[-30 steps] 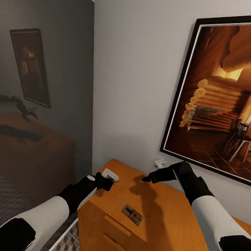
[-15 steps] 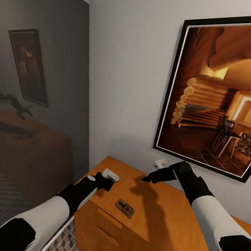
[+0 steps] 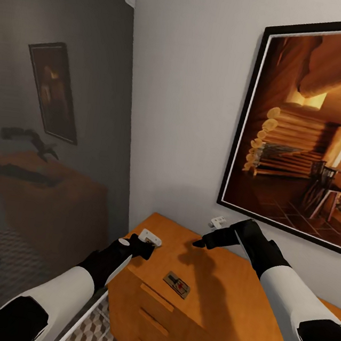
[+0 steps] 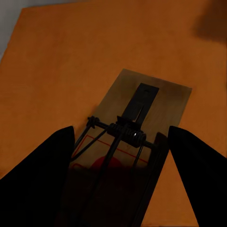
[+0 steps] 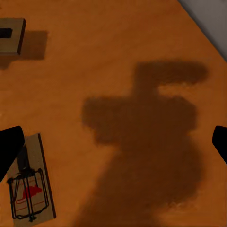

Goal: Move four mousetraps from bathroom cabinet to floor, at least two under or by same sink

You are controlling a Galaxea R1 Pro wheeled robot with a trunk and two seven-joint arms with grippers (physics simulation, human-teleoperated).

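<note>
- The left pincer [image 3: 146, 249] sits at the cabinet's [image 3: 218, 300] far left corner, its fingers [image 4: 38, 179] closed on either side of a mousetrap [image 4: 130, 137] held just above the top.
- A second mousetrap [image 3: 177, 285] lies near the front edge of the cabinet.
- The right pincer [image 3: 202, 242] hovers over open top, fingers apart, gripping nothing.
- Patterned floor [image 3: 89, 335] shows left of the cabinet.

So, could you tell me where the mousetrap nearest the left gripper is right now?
In the left wrist view the mousetrap is held just above the cabinet top between the left gripper fingers, at the cabinet's left corner.
</note>
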